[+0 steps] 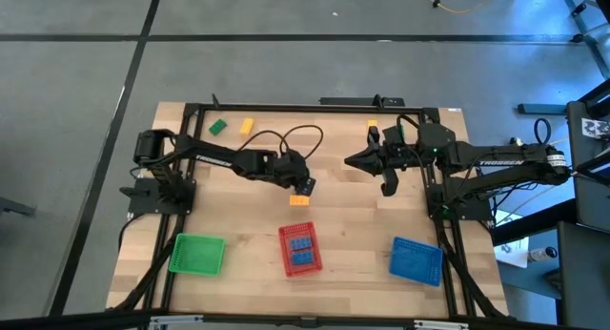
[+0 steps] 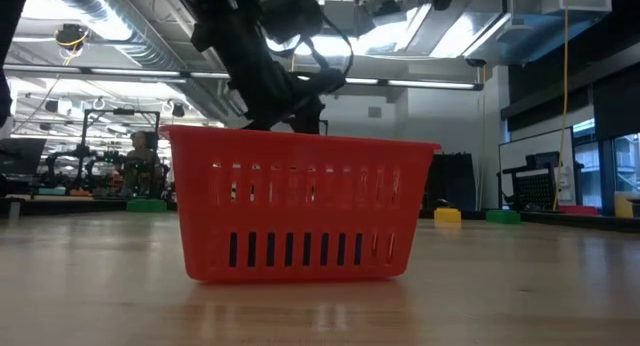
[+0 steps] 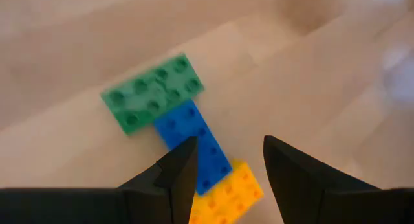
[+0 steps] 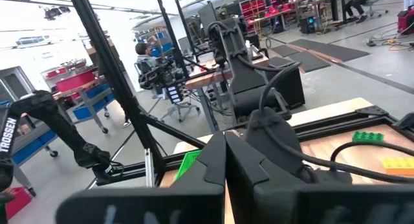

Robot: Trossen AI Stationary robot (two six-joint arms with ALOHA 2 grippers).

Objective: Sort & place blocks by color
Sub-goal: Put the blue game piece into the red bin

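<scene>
Dark and bent at the elbow, the left arm reaches from its base toward the middle of the wooden tabletop (image 1: 238,216). Its left claw (image 3: 225,160) hangs partly open over a blue block (image 3: 192,141) that touches a green block (image 3: 152,93) and a yellow block (image 3: 228,197), gripping none. Across the tabletop, the right arm stretches inward, its right claw (image 4: 224,160) closed and empty, raised above the surface.

Left hand (image 1: 303,183) low mid-table, fingers apart; right hand (image 1: 355,161) raised, closed.
</scene>
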